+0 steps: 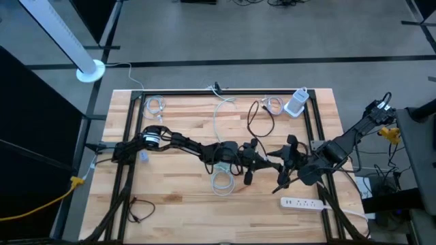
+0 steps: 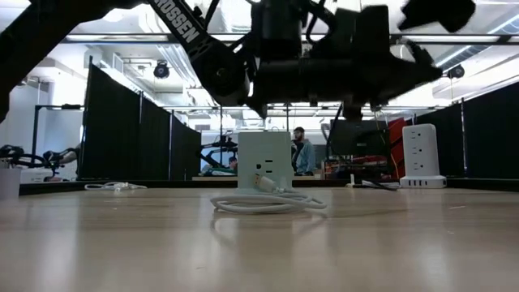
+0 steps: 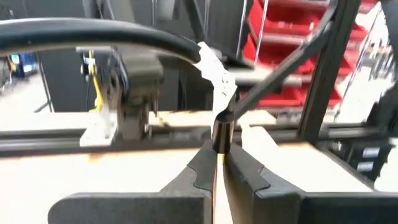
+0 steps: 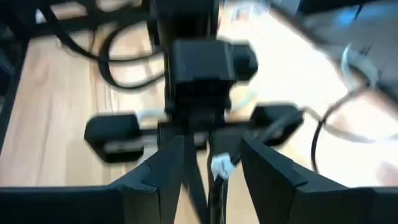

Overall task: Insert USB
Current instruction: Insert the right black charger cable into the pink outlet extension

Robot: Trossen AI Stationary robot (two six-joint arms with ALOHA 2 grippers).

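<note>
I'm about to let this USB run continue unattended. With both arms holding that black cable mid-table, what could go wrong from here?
1. The left gripper pinches the black cable just below its connector; a pull from the right gripper could drag it loose.
2. The two arms meet closely at mid-table, so their wrists could collide.
3. The white cable coil lies right beneath them and could snag.

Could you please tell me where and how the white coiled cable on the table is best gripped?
Pinch a single strand of the white coiled cable on the loop's side nearest the table's front edge, coming straight down. It lies flat on the table, and the left arm hangs over its far side.
</note>
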